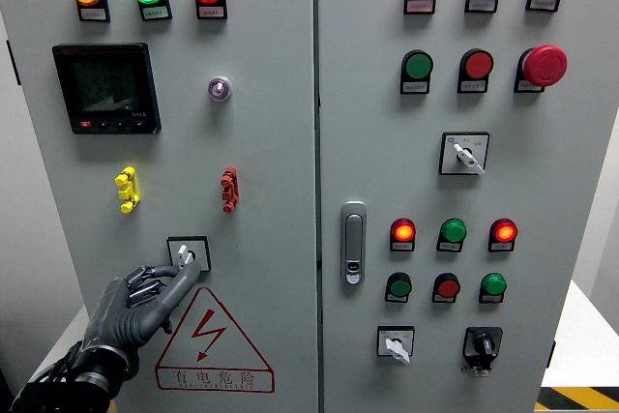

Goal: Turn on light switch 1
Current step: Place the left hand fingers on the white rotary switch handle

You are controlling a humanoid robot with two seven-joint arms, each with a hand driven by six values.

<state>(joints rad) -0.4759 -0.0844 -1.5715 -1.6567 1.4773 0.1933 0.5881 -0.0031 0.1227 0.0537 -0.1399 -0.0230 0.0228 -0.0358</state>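
On the grey cabinet, low on its left door, the left hand has its fingers curled together around the switch, and this thin grip may slip off if the wrist turns too quickly.
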